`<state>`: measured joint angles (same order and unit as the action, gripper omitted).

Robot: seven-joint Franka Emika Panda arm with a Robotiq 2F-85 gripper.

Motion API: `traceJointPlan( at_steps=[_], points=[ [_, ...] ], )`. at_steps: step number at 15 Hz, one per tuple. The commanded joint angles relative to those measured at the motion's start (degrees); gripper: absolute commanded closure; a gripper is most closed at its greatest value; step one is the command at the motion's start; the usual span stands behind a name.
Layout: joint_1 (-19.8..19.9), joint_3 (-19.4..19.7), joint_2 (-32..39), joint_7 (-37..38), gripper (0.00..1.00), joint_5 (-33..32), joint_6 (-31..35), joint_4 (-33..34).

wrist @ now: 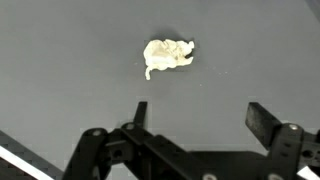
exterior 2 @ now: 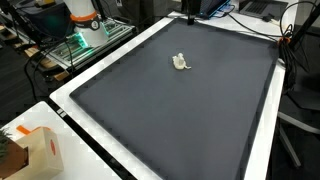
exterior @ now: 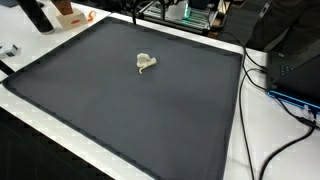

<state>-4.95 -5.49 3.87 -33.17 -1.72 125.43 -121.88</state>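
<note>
1. The gripper point(wrist: 200, 113) hangs above the dark mat point(wrist: 60, 60) with its 2 fingers point(wrist: 262, 118) spread wide and holding nothing. A descent that goes too deep would likely drive the tips into the mat.
2. The crumpled cream lump point(wrist: 168, 55) lies ahead of the fingers, apart from them and nearer the picture-left one. An uncorrected approach risks 1 finger clipping it and flicking it away.
3. It looks small, soft and light, so closing could squash it or pinch only a fold.
4. In both exterior views the lump point(exterior: 146, 62) point(exterior 2: 181, 62) sits alone near mid-mat. Cables point(exterior: 243, 105) lie beside the mat's edge, a snag risk for wide swings.
</note>
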Motion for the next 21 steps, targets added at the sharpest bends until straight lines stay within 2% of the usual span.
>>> traceJointPlan(
  at_steps=[1,7,11,15,18,21],
  points=[
    [1.26,-0.42,4.44,-7.5,0.0,5.36,8.42,-3.83],
    [2.68,-0.75,10.38,-8.65,0.0,2.67,17.2,-7.56],
    [2.24,-0.12,11.32,-6.5,0.0,-2.39,22.4,-8.69],
    [2.36,0.17,12.24,-4.46,0.0,-5.74,21.51,-8.32],
    [2.73,-0.36,13.41,-3.59,0.0,-5.02,22.52,-7.96],
    [2.14,0.73,14.27,-0.24,0.0,-7.56,23.89,-7.86]
  ],
)
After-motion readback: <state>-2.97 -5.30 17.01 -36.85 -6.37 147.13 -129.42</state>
